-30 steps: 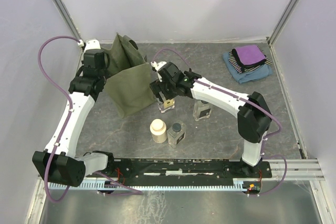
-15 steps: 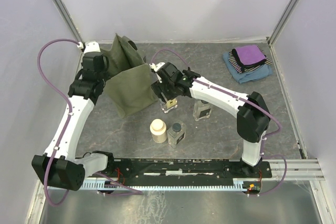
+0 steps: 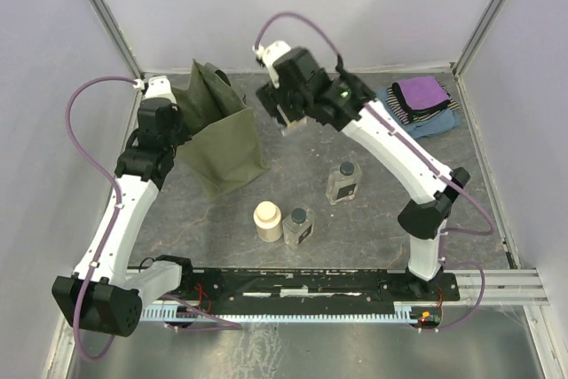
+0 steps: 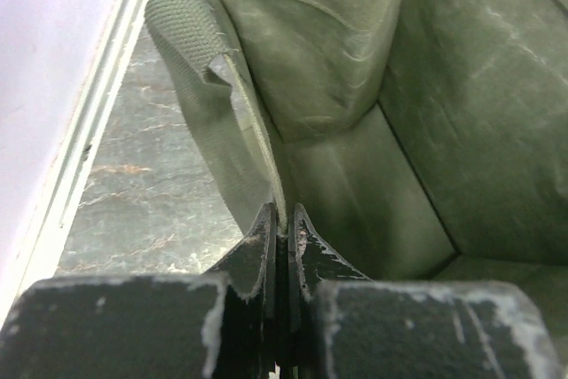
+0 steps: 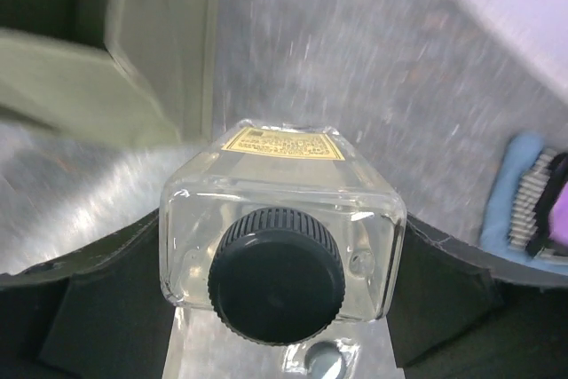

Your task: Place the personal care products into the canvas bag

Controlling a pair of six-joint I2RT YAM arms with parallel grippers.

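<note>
Right gripper (image 5: 280, 264): clamped on a small clear squarish glass bottle with a dark round cap (image 5: 277, 188), one finger on each side. Bottle held in the air above the grey tabletop (image 3: 382, 219), just right of the olive-green canvas bag (image 3: 224, 144), not inside it.

Left gripper (image 4: 282, 228): jaws pinched shut on the bag's rim beside a handle strap; bag stands with its mouth open.

On the tabletop: second clear glass bottle (image 3: 343, 182) alone; third clear bottle (image 3: 298, 226) just beside the short cream cylindrical jar (image 3: 268, 221). Folded blue, striped and purple cloths (image 3: 417, 104) stacked at the far right corner.
</note>
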